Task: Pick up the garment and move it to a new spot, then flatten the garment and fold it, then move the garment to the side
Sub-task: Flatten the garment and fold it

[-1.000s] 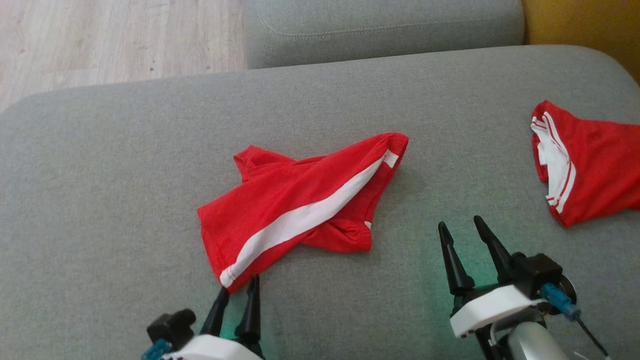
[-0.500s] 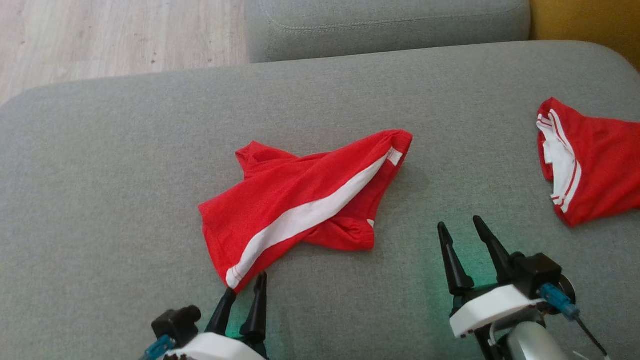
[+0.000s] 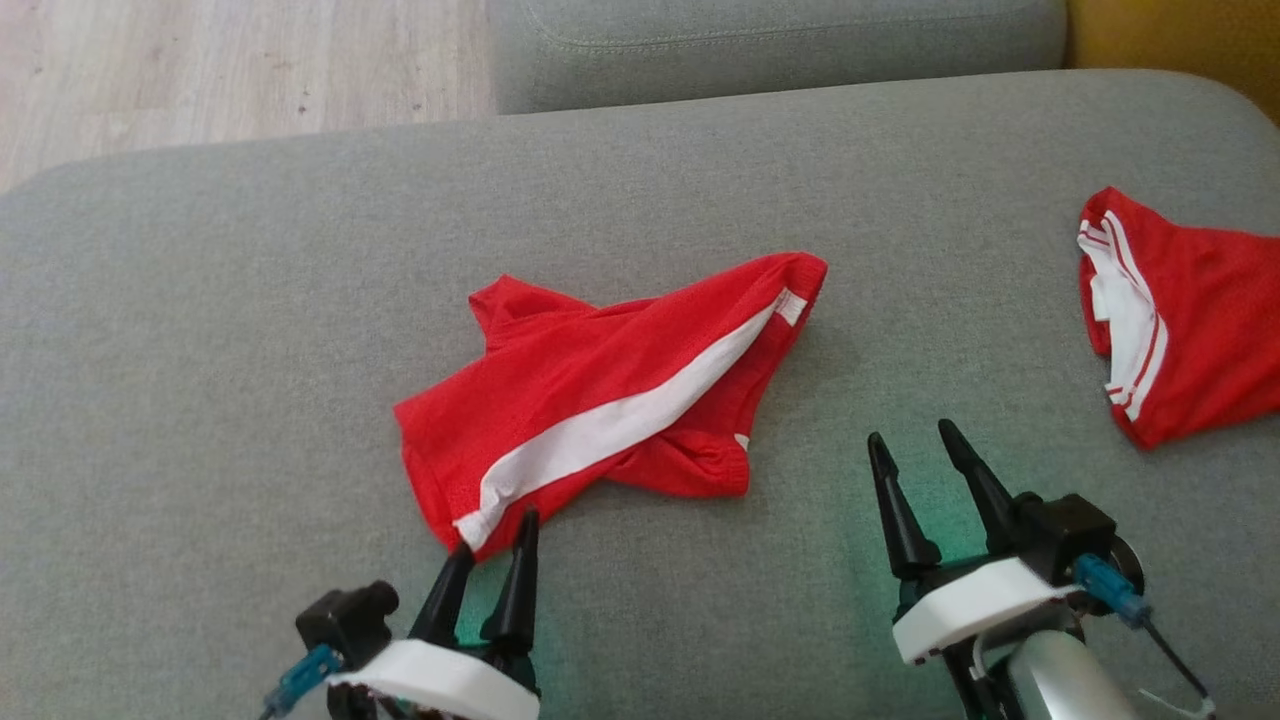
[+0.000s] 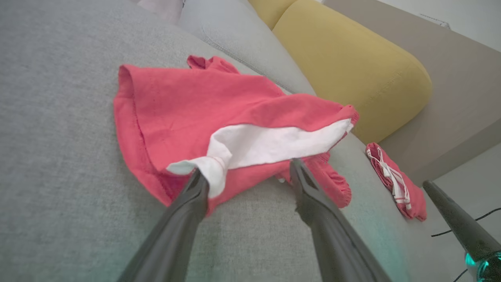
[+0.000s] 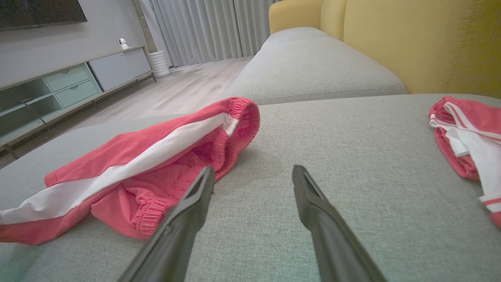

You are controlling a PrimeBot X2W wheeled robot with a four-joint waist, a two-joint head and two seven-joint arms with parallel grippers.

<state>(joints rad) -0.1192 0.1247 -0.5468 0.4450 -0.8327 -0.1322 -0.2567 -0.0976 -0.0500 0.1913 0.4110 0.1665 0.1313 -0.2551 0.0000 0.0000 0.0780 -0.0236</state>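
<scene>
The garment (image 3: 600,390), red shorts with a white side stripe, lies crumpled in the middle of the grey sofa seat (image 3: 200,330). My left gripper (image 3: 497,532) is open at its near corner. In the left wrist view, the left gripper (image 4: 245,166) straddles that corner of the garment (image 4: 188,102), and one fingertip (image 4: 197,180) touches the bunched white stripe end. My right gripper (image 3: 909,432) is open over bare cushion, right of the garment and apart from it. The right wrist view has the right gripper (image 5: 253,167) beside the waistband of the garment (image 5: 137,156).
A second red and white garment (image 3: 1190,320) lies at the seat's right side. Another grey cushion (image 3: 780,40) sits behind, a yellow backrest (image 5: 411,43) at the far right, and wooden floor (image 3: 200,70) beyond the far left edge.
My left gripper has moved forward to the garment's near corner and nudged it a little, bunching the stripe end. The head camera has shifted slightly. The right gripper has barely moved.
</scene>
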